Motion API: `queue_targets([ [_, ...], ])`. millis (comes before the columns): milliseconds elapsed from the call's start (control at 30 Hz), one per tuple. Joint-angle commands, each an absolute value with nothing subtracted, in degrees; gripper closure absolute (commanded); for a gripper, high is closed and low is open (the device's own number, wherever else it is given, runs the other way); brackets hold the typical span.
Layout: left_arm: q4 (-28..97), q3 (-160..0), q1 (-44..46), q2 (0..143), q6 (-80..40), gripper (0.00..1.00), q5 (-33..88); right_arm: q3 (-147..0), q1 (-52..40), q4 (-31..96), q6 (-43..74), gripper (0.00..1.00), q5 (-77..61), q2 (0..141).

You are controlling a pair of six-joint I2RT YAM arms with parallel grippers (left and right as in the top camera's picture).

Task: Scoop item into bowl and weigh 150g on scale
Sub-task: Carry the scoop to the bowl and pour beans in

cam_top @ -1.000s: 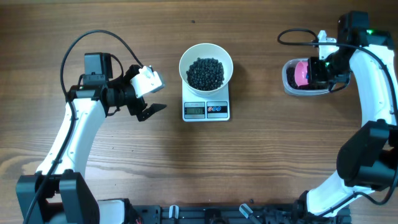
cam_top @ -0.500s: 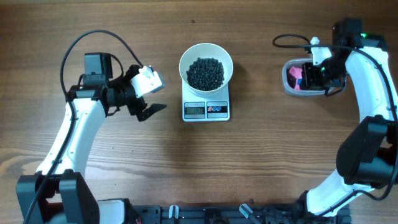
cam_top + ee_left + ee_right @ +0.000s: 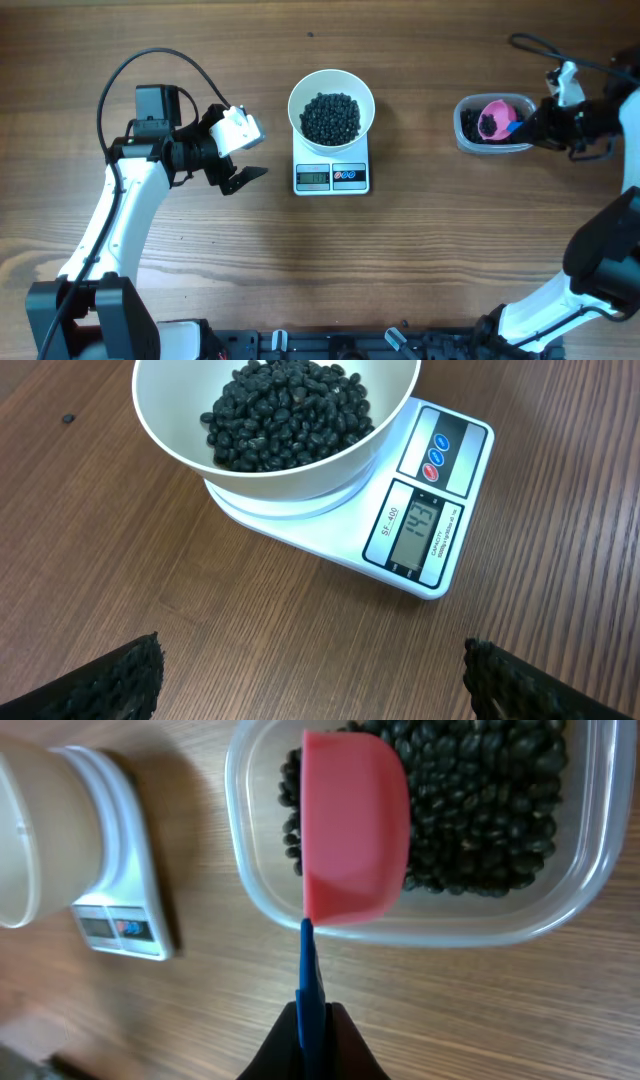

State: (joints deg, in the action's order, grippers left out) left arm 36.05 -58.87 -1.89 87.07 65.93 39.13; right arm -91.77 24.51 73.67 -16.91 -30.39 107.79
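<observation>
- Left wrist view: the left gripper [image 3: 305, 695] stands wide open and holds nothing, with one dark fingertip at each lower corner.
- Straight ahead of that gripper stands the white scale [image 3: 330, 540], with the white bowl [image 3: 300, 480] resting on its platform at the far end.
- The bowl holds a heap of black beans [image 3: 285, 415].
- Beside the grey display [image 3: 420, 525], on the end nearest the gripper, the label reads "SF-400".
- The digits appear to read 141; the small print under them is too fine to read.
- Three round buttons [image 3: 434, 464], two blue and one red, sit just beyond the display.
- One stray bean [image 3: 67, 419] lies on the wooden table [image 3: 150, 610], far ahead and to the left.
- Right wrist view: the right gripper [image 3: 315, 1040] is clamped on the blue handle of a pink scoop [image 3: 355, 830].
- The scoop's cup reaches ahead over the clear tub [image 3: 250, 910], which holds more beans [image 3: 480, 810].
- Overhead, dark grains show inside the cup.
</observation>
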Motion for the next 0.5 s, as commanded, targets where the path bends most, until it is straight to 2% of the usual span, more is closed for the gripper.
queue_targets([
  [0, 36.1, -58.7, -2.2, 87.4, 67.1, 0.0, 40.4, -93.5, 26.4, 76.3, -23.1, 0.96, -42.3, 107.7],
  [200, 36.1, -58.7, -2.2, 87.4, 67.1, 0.0, 40.4, -93.5, 25.1, 78.8, -25.6, 0.96, -50.8, 107.6],
  [467, 36.1, -58.7, -2.2, 87.4, 67.1, 0.0, 40.4, -96.7, 12.3, 78.2, -21.7, 0.96, -50.5, 107.5],
])
